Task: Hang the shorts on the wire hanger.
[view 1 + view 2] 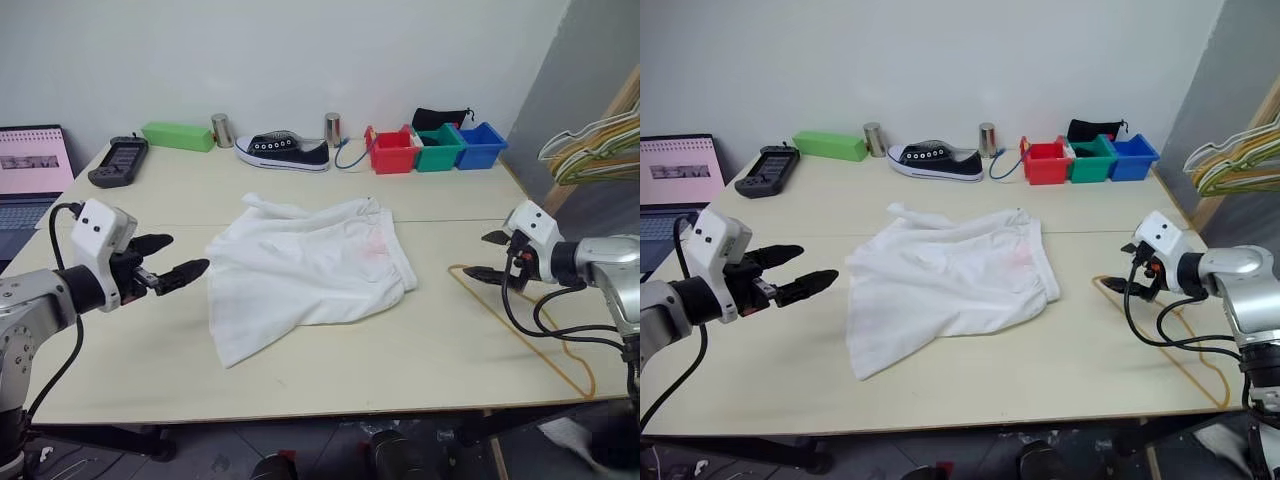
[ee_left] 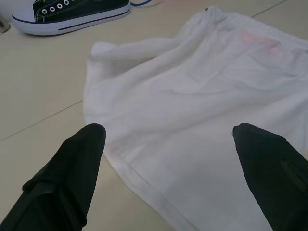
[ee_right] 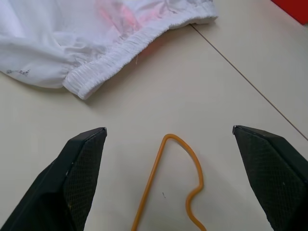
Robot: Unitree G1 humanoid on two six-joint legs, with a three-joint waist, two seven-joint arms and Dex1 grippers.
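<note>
A: Why are both hands kept spread and empty?

B: Nothing is gripped yet. The shorts (image 1: pixel 305 272) are spread flat mid-desk (image 1: pixel 330 375); the left hand (image 1: pixel 168 262) is aimed at them, the right hand (image 1: pixel 487 256) over the wire hanger (image 1: pixel 530 325) lying right of them.

Two silver-grey metal forearms are seen, each rounded and smooth. A white boxy housing with small dark round dots on its face is mounted at each wrist. Two black fingers are carried by the left gripper (image 1: pixel 172 259), tapered to blunt tips; on the right gripper (image 1: pixel 487 256) the same black fingers are shown, and a fine cross-hatched texture is seen on their inner faces. Black cables are looped from each wrist housing back along the arm.
</note>
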